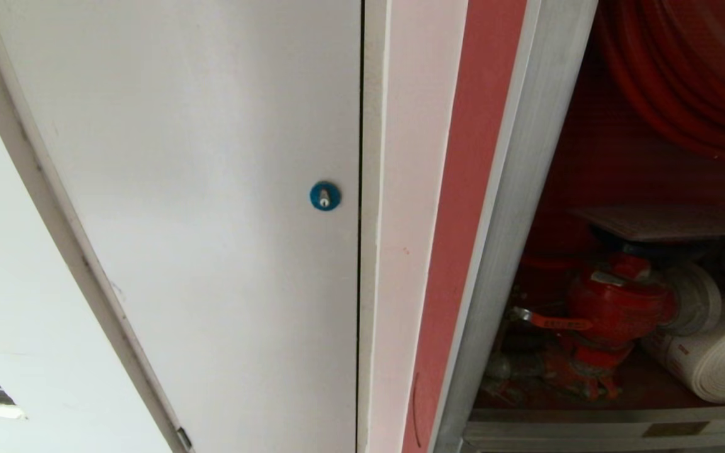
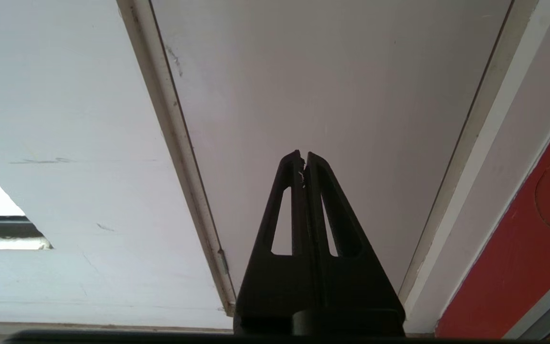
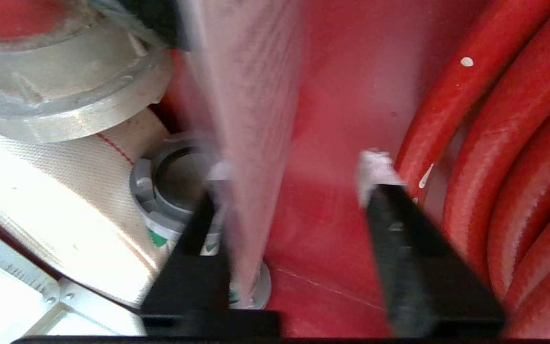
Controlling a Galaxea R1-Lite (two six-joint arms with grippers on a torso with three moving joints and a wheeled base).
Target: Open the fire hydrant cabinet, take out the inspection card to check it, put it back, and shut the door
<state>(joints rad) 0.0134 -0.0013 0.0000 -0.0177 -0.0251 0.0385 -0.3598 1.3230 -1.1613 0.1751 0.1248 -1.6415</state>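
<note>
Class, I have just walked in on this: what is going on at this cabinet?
The fire hydrant cabinet stands open, showing its red valve and white rolled hose. The right gripper is inside it with jaws apart, the blurred inspection card between them beside one finger. The left gripper is parked, shut, facing the white door.

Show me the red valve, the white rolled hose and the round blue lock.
red valve (image 1: 617, 308), head view, on its round red body.
white rolled hose (image 1: 724, 362), head view, on the outer woven layer of the roll.
round blue lock (image 1: 325, 195), head view, on its blue face.
</note>
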